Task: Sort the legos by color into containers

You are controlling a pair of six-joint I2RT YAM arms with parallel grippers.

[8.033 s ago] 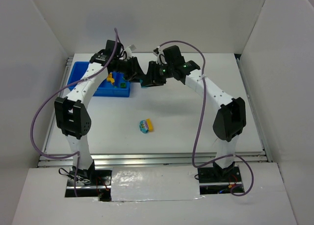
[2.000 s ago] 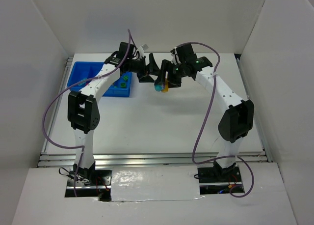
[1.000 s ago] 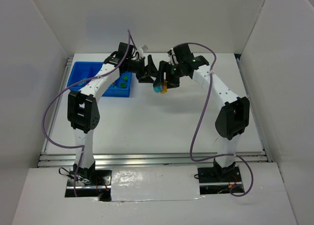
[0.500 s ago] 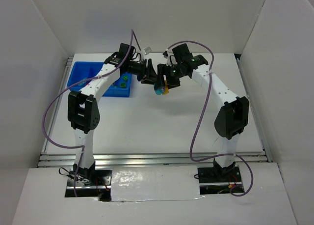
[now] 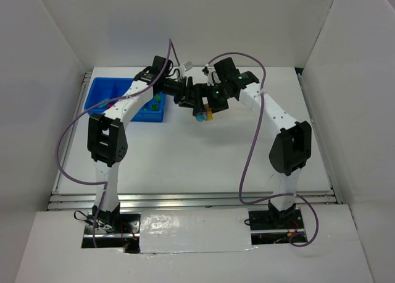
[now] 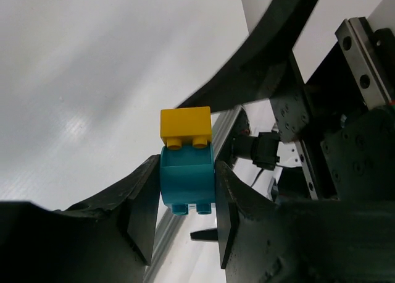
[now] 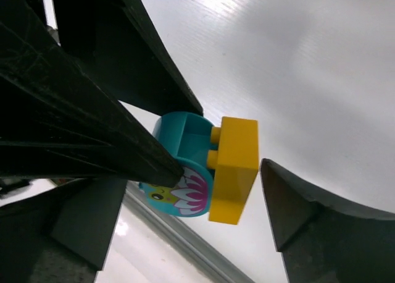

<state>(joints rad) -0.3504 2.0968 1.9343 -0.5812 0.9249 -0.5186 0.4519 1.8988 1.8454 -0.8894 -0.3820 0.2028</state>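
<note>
While the left gripper (image 6: 185, 199) clamped a cyan brick (image 6: 187, 175) with a yellow brick (image 6: 185, 123) attached, the right gripper (image 7: 185, 196) stood wide open around both.

A teal brick (image 7: 185, 141) joined to a yellow brick (image 7: 237, 165) sits clamped between dark fingers (image 7: 92, 128).

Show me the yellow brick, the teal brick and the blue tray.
yellow brick (image 6: 185, 123), left wrist view, middle of its facing side.
teal brick (image 6: 187, 178), left wrist view, middle of its facing side.
blue tray (image 5: 100, 90), top external view, bare left end.
</note>
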